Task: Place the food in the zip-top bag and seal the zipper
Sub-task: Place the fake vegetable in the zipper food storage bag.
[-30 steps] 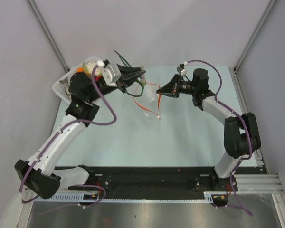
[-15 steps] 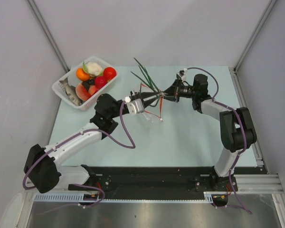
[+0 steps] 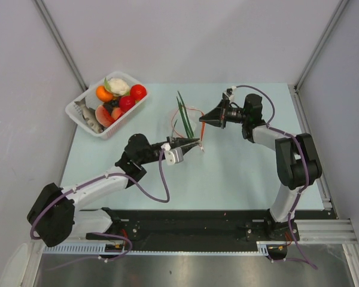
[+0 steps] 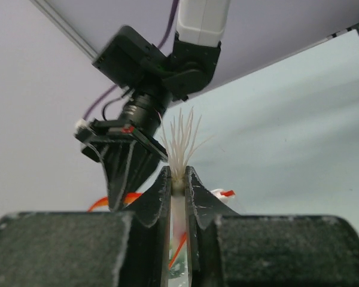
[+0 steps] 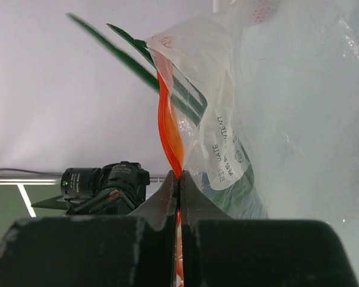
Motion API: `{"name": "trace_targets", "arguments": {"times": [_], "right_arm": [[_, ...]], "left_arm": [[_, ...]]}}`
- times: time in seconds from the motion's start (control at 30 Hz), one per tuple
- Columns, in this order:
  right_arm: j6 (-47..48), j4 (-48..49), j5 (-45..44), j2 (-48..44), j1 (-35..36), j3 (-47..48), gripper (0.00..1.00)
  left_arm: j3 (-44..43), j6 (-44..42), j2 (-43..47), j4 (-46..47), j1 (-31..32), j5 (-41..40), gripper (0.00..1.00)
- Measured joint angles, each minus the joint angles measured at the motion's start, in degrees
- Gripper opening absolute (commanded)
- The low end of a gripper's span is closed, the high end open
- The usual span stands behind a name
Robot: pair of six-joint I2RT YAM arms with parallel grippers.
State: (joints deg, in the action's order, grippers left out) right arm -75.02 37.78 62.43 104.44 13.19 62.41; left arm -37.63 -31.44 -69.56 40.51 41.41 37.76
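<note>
Basket (image 3: 72, 110) of white plastic at ten o'clock on the pale table (image 3: 239, 173) holds toy food (image 3: 127, 102). Near centre, the right gripper (image 5: 179, 179) is pinched tight on the red-orange zipper (image 5: 170, 134) of the crinkly clear zip-top bag (image 5: 227, 119), printed "DATE". At the bag's six o'clock, the left gripper (image 4: 178, 179) clamps the green vegetable (image 3: 184, 113) by its white rooty end, its leaves partly inside the bag.

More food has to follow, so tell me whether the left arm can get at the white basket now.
Probably yes for reach: nothing stands between the left claw and the white basket. But that claw is shut on the toy green onion, so it cannot pick yet.
</note>
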Motion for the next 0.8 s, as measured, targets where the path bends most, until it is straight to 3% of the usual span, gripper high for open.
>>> {"name": "trace_targets", "arguments": {"times": [0.37, 0.8], "right_arm": [[0.74, 1.07, 1.11, 0.02, 1.03, -0.28, 0.00], [4.42, -1.03, 3.04, -0.63, 2.49, 0.11, 0.00]], "left_arm": [[-11.30, 10.73, -7.80, -19.04, -5.42, -0.04, 0.00], [-17.42, 18.38, -12.39, -34.23, -8.41, -6.40, 0.00]]}}
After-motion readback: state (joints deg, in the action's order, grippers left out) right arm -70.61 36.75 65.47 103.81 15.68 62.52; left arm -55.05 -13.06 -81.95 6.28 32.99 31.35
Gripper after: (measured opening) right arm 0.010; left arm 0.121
